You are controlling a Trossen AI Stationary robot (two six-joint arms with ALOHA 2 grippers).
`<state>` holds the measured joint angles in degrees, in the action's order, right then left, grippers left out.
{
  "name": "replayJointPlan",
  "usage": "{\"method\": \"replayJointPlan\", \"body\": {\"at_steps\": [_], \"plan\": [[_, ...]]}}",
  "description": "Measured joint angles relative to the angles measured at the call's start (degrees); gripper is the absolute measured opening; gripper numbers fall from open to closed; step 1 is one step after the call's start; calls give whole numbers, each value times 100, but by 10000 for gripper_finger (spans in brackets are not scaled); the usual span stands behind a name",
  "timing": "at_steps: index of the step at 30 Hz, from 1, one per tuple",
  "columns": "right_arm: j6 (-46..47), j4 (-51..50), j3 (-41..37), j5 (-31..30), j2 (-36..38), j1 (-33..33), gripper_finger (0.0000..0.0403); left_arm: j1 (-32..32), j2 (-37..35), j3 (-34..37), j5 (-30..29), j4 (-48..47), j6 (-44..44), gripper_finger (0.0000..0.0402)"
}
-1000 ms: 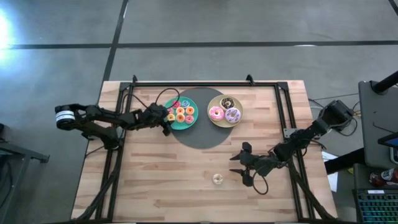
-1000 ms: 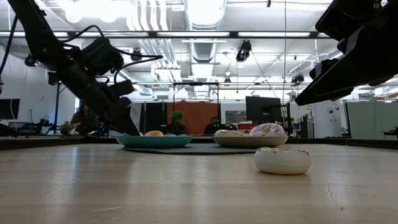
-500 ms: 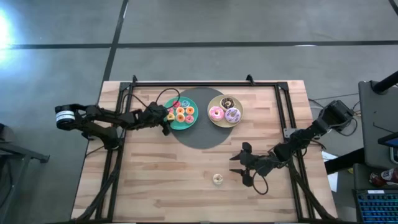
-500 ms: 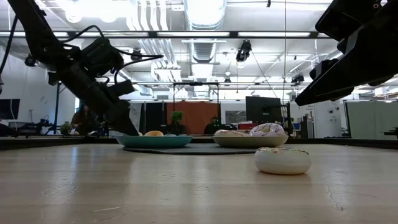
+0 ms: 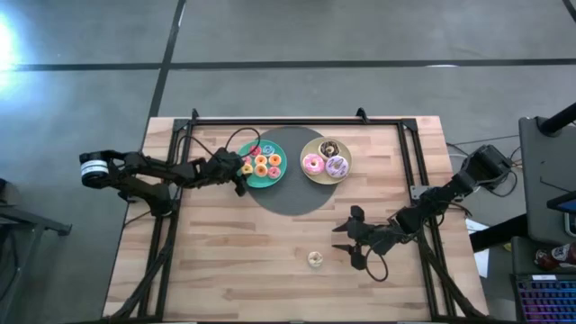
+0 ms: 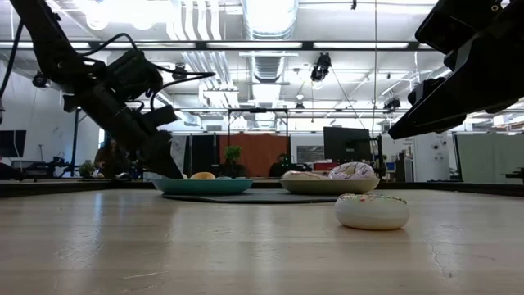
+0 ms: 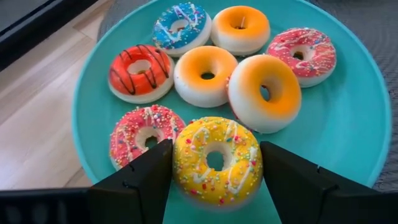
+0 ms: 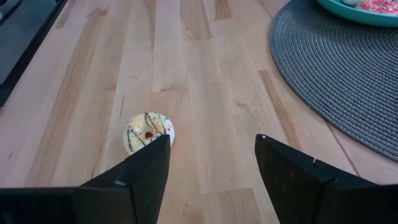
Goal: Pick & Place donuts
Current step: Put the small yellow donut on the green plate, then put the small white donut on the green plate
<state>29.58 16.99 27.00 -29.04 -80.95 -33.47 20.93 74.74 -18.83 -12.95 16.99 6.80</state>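
Several tiny donuts lie on the teal plate (image 5: 263, 165) (image 7: 348, 143): blue, orange, pink, red and a yellow sprinkled one (image 7: 216, 160). My left gripper (image 5: 241, 171) (image 7: 216, 146) is low at the plate's left edge, open, one finger on each side of the yellow donut. Three larger donuts sit on the beige plate (image 5: 326, 160): pink (image 5: 312, 164), lilac-white (image 5: 337, 166) and chocolate-brown (image 5: 328, 148). One tiny white donut (image 5: 315, 259) (image 8: 148, 130) (image 6: 372, 211) lies flat on the bare wood. My right gripper (image 5: 346, 250) (image 8: 213, 138) hovers open just to its right. My left gripper's fingers (image 7: 149, 171) stand close against the two sides of the yellow donut (image 7: 186, 163), coming in low from the table's left. Whether they touch it, I cannot tell. The donut lies flat on the teal plate.
Both plates rest on a round grey woven mat (image 5: 288, 193) (image 8: 336, 74) at the table's far middle. A pink sprinkled donut (image 7: 143, 134) and an orange one (image 7: 264, 93) crowd the yellow donut. Black frame rails (image 5: 175, 180) run along the table's sides. Bare wood (image 5: 234, 261) lies in front.
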Motion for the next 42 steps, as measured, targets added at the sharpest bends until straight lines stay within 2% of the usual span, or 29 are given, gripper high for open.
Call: {"method": "replayJointPlan", "body": {"at_steps": [5, 11, 16, 19, 25, 28, 33, 37, 42], "plan": [[-2, 0, 0, 0, 0, 0, 226, -2, 0, 0, 353, -1, 14, 227], [-14, 0, 0, 0, 0, 2, 226, 0, 0, -1, 353, -28, 23, 272], [-9, 3, 0, 0, 0, 1, 226, 0, 0, -73, 129, -100, 148, 304], [-6, 89, 0, 10, 0, 1, 226, -6, -24, -281, 230, -350, 302, 308], [-120, 543, 0, 273, -55, 2, 226, -204, -278, -894, 838, -1133, 327, 308], [-332, 1149, -1, 490, -293, 1, 226, -422, -482, -1194, 902, -1426, 264, 308], [-661, 2298, 89, 806, -1180, 4, 229, -987, -924, -1469, 910, -1608, 229, 308], [-724, 2376, 454, 855, -1812, 4, 248, -1541, -1320, -1467, 916, -1635, 385, 308], [-885, 2378, 814, 854, -2217, 11, 284, -2432, -1730, -1399, 903, -1710, 717, 308]]}}
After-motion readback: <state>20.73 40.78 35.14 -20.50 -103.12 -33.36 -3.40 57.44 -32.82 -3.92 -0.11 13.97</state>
